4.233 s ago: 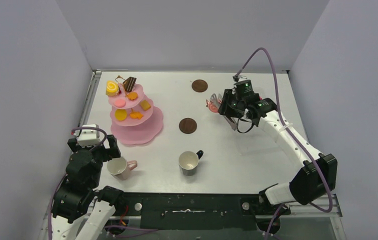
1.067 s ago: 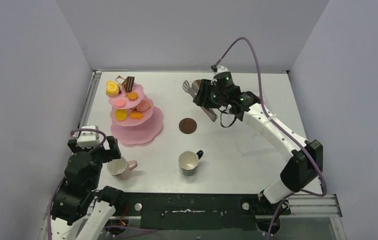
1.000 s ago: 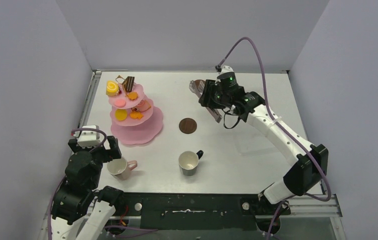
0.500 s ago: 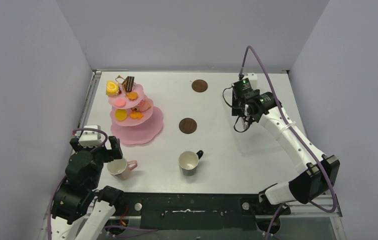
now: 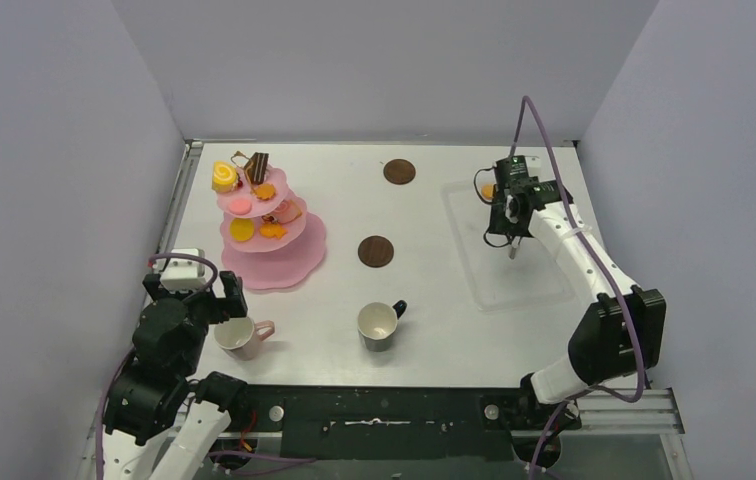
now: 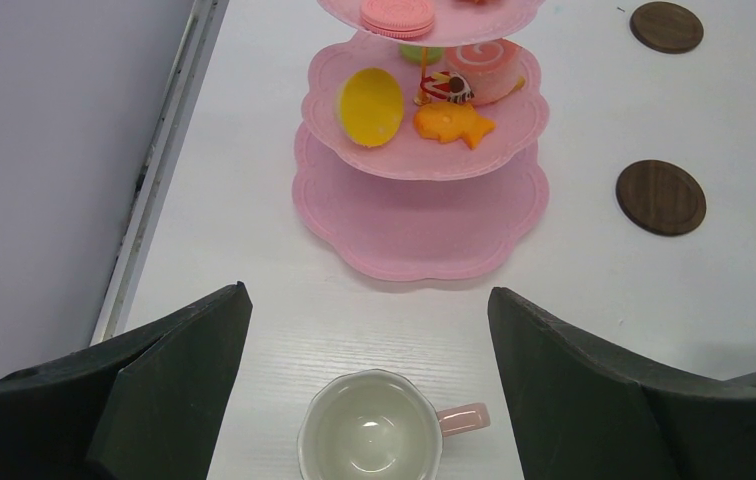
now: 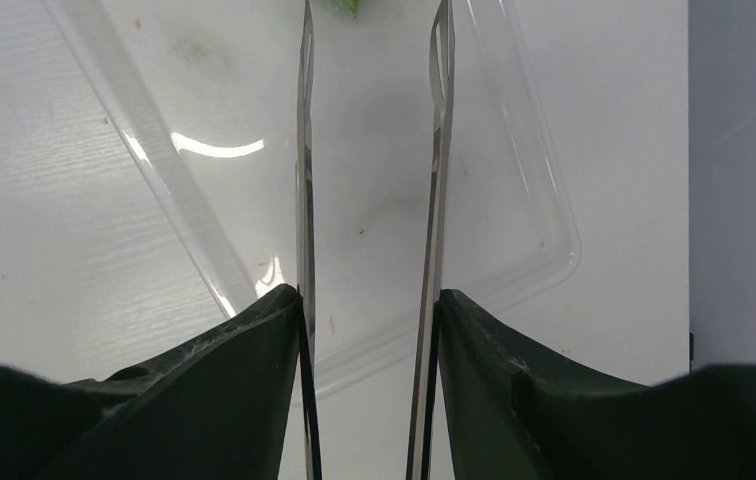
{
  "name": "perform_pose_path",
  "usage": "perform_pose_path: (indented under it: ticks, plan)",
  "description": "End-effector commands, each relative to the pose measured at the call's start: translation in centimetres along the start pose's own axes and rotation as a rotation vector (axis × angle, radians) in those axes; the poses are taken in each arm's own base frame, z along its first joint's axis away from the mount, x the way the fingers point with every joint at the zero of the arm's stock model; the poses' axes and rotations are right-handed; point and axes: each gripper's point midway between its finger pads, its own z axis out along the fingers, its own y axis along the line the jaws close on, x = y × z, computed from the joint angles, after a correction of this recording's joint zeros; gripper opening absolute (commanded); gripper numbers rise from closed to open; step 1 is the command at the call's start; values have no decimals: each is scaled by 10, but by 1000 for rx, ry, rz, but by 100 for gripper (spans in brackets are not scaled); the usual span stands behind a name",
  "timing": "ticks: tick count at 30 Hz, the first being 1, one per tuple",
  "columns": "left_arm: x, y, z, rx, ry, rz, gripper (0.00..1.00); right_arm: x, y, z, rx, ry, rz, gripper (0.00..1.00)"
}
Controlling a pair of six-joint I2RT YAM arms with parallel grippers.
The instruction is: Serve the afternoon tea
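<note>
Right claw gripping metal tongs over clear tray, right edge of counter, left claw spread wide, empty, above pink mug

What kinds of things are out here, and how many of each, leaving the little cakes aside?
Mugs: 2, a pink mug and a black mug
Coasters: 2, a far coaster and a near coaster
Tiered stand: 1
Clear tray: 1
Tongs: 1
Total: 7
</note>
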Motion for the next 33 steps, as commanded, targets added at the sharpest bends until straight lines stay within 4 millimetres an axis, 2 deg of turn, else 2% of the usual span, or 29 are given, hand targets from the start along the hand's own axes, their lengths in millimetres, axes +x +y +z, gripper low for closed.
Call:
perform_pose_path:
  ticks: [1,12,20,27,33]
  plan:
    - [-16,-7,1,28,-49,-17,88,-20,10,10,-49,-58,22,50]
    - [-14,-6,4,19,-40,-10,88,-17,13,48,-1,-9,6,52]
    - [-13,-5,6,10,-31,-7,88,-16,16,65,11,21,-14,50]
    - [-13,-7,6,20,-36,-7,88,-19,10,53,31,4,-20,40]
    - [-14,-4,3,8,-43,-10,88,-20,15,32,10,-18,-35,38]
